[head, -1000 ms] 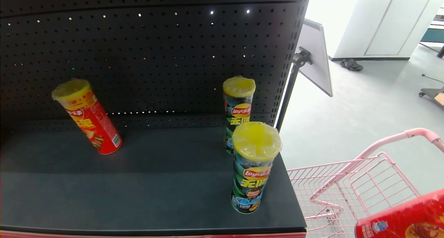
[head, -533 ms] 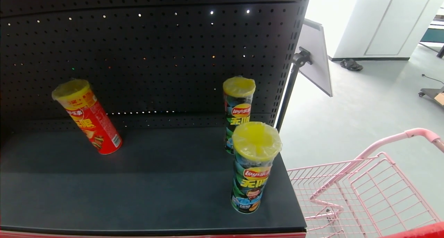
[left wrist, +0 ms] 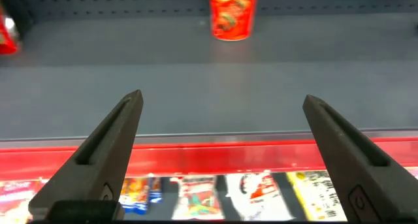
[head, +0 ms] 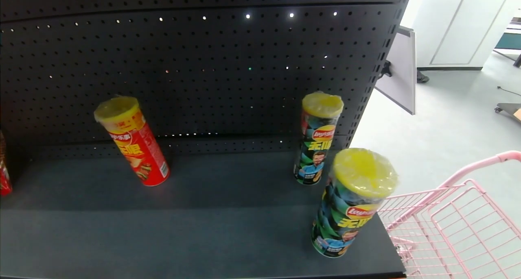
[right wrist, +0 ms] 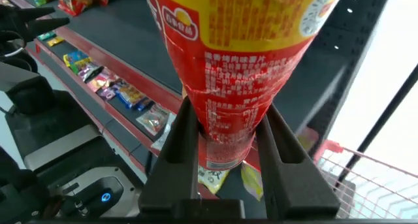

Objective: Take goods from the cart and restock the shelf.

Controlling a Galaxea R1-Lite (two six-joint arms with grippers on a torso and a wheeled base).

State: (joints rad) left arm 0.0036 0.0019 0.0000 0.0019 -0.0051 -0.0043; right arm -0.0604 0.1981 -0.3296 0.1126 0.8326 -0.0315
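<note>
**Head view.** The shelf [head: 203, 234] carries a shelved red canister [head: 132, 142] at far left. A far green canister [head: 319, 138] and a near green canister [head: 354, 203] stand one behind the other at the right end. The pink cart [head: 456, 226] stands just beside that end. A wide bare stretch of board lies between the red and green stock, and this is judged the best target. **Left wrist view.** The left gripper [left wrist: 222, 100] hangs with its jaws spread wide and nothing between them, facing the shelf's near edge above a red price strip [left wrist: 209, 157]. It should stay clear of the placing path. **Right wrist view.** The right gripper [right wrist: 228, 119] is clamped on the lower body of the held red canister [right wrist: 241, 48], near its base, with the canister rising well beyond the fingers. Because the grasp is low, the canister is likely to sway. It is best carried upright, passed left of the near green canister, which would tip easily, and let go only once its base sits flat.
</note>
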